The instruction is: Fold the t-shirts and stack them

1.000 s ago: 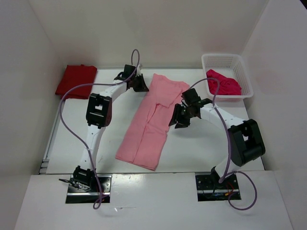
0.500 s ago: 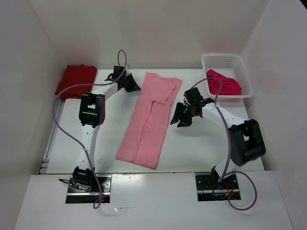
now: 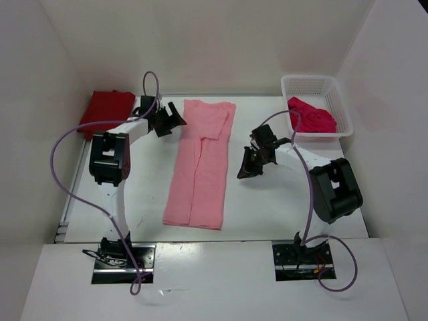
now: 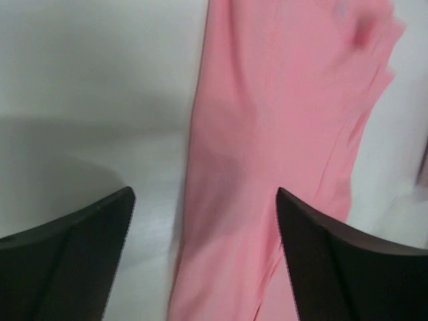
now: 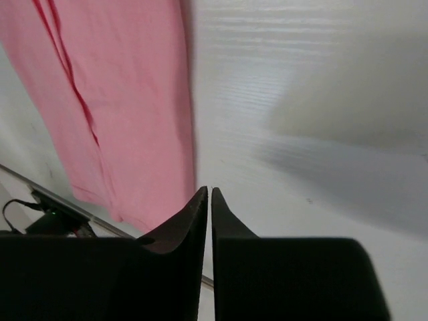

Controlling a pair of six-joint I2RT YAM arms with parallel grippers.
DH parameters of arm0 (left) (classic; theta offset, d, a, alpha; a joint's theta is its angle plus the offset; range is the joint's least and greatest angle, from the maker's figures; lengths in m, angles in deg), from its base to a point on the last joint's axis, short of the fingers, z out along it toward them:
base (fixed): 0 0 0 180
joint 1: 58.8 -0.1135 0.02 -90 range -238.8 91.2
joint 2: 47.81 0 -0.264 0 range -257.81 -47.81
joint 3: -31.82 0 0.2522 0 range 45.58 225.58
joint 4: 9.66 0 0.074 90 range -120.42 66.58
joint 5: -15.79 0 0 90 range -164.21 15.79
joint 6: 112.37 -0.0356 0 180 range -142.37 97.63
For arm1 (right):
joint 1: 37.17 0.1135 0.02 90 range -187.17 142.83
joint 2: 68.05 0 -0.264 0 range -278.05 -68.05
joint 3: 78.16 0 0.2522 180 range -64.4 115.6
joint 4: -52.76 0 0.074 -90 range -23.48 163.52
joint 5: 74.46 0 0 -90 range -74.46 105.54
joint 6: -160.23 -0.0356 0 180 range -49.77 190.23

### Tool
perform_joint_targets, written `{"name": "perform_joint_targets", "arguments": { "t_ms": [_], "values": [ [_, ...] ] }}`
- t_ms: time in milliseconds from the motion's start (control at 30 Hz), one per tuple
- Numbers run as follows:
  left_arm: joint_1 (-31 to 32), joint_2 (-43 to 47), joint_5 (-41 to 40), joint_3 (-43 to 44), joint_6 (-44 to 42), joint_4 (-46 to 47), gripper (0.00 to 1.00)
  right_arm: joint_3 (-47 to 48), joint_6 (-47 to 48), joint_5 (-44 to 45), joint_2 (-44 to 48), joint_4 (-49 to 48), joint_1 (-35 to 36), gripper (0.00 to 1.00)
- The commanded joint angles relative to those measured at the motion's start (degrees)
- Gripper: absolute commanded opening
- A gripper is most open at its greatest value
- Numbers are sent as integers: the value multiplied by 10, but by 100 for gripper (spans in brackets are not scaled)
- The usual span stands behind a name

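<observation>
- The folded light pink cloth t-shirt has shifted left and now lies straighter.
- Left gripper gapes wide, empty, beside its far end.
- Right gripper is pinched closed, empty.

A: The pink shirt is light and plain, with no print anywhere.
B: Far left, the red shirt is dark and solid.
A: The crimson shirt is brighter and pinker, lying in a white mesh basket.
B: White table, white arms with black joints — and purple cables.
</observation>
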Motion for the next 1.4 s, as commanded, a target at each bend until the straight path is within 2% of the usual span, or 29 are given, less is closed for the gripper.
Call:
{"name": "perform_joint_targets", "arguments": {
  "t_ms": [0,33,67,133,200,233,267,333,367,433,533,567,600,667,767,867,900,933,967,1033,1067,1133,1200,1300,1367],
  "values": [
    [-1,139,-2,-93,-29,-24,100,-11,-16,1,16,-32,40,7],
    [-1,167,-2,-128,-36,-30,100,-20,-24,1,16,-41,50,4],
    [-1,193,-9,-195,-45,-37,100,-41,-33,-7,23,-50,75,4],
    [-1,269,-9,-263,-52,-59,100,-76,-68,-15,32,-90,100,7],
    [-1,334,12,-356,-58,-75,100,-94,-87,-15,24,-129,129,32],
    [-1,355,22,-387,-58,-75,95,-95,-93,-15,16,-129,129,48],
    [-1,374,29,-412,-58,-86,87,-95,-93,-15,5,-129,134,50],
    [-1,436,29,-478,-42,-99,64,-87,-93,-15,-9,-134,134,52],
    [-1,453,24,-495,-37,-118,48,-87,-93,-10,-16,-139,134,52],
    [-1,492,17,-519,-19,-138,39,-87,-93,-25,-31,-150,134,52],
    [18,533,-7,-544,14,-170,38,-74,-93,-30,-61,-150,140,32],
    [23,546,-7,-550,26,-183,38,-73,-93,-16,-61,-144,140,17],
    [23,546,-13,-550,37,-189,38,-66,-93,-3,-67,-136,140,8],
    [23,552,-13,-557,43,-203,40,-60,-87,28,-56,-111,134,1],
    [41,552,13,-563,43,-193,45,-68,-67,33,-27,-93,106,1],
    [68,543,36,-563,32,-198,46,-73,-50,28,-14,-73,94,11],
    [77,538,36,-557,32,-205,46,-73,-44,28,-14,-73,94,27],
    [88,527,36,-556,32,-218,48,-79,-44,20,-8,-66,94,38],
    [109,527,36,-556,32,-226,48,-85,-44,15,0,-66,94,44],
    [134,520,13,-556,39,-251,49,-90,-44,10,13,-51,94,51],
    [157,520,2,-556,46,-262,53,-97,-44,15,32,-38,94,53],
    [164,542,-28,-548,62,-289,60,-114,-50,0,53,-31,94,56],
    [164,556,-50,-542,81,-310,61,-128,-64,-11,77,-24,94,56],
    [164,556,-98,-521,103,-364,61,-152,-106,-24,88,-24,137,56],
    [158,547,-81,-534,109,-365,63,-172,-129,-33,94,-44,167,56]
  ]
}}
